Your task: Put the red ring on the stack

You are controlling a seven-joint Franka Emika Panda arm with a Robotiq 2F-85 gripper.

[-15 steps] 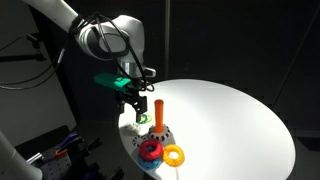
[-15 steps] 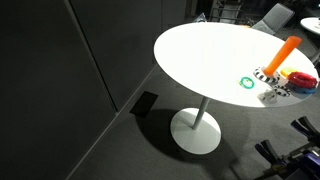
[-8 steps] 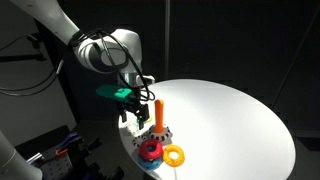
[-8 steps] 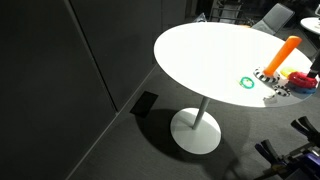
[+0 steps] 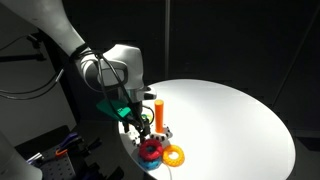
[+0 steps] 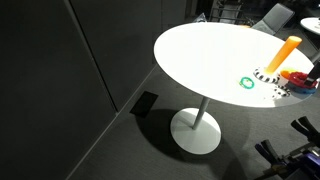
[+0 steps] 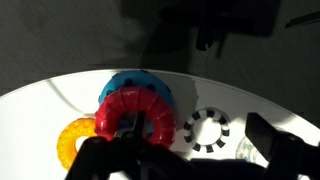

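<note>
Gripper (image 5: 136, 120): hangs low over the near edge of the table, close beside the peg. In the wrist view its two dark fingers (image 7: 100, 158) stand well apart with nothing clamped between them, so I judge it open and empty.
Progress, done: nothing of the task proper, judging by how things lie. The ring is not lifted and not on the peg. The tool is only lined up above the cluster of toys.
Progress, left: close on the ring, lift it, carry it over the peg top, and lower it on. That is nearly the whole job.
Round white table (image 6: 200, 50): beneath the tool, with all the toys gathered at one edge.
Stack (image 5: 158, 110): an upright orange peg on a black-and-white patterned base (image 7: 210, 128), just beside the tool. As far as the exterior views show, no ring sits on the peg.
Red ring (image 7: 137, 110): directly below and just ahead of the tool, lying flat and apart from the base. It is glossy red plastic with a lumpy, gear-like rim and a dark centre hole, and it overlaps the blue one.
Blue ring (image 7: 135, 80): just beyond the red one and partly covered by it.
Orange-yellow ring (image 7: 70, 140): bumpy, touching or nearly touching the red one on the side toward the base.
Green ring (image 6: 247, 82): thin, flat on the table near the base.
</note>
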